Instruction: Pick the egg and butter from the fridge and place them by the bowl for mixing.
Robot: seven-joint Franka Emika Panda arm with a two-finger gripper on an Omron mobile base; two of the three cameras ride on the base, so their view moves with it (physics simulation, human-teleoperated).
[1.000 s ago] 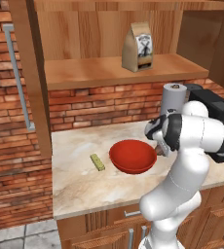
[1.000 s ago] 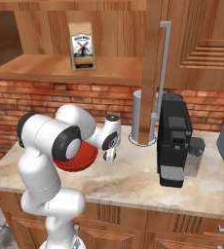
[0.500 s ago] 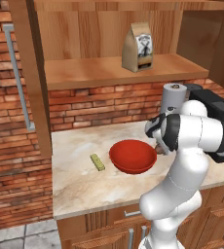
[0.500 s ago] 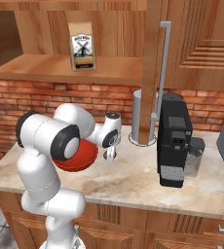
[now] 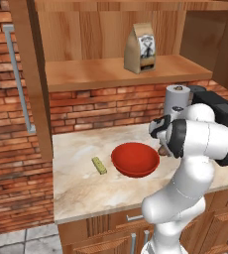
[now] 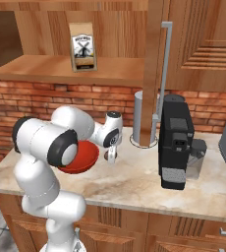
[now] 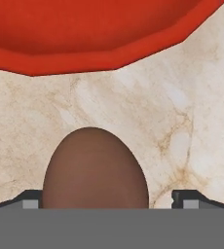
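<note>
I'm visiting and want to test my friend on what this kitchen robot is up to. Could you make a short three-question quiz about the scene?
1. True or false: the butter lies inside the bowl.
2. The egg sits: A) on the shelf, B) on the counter between the open jaws, C) in the bowl.
3. What stands on the wooden shelf above the counter?

Key
1. False: it lies on the counter beside the bowl, apart from it.
2. B: the hand view shows the egg on the marble near the bowl's rim, a fingertip well clear of it.
3. A brown paper bag with a printed label.
</note>
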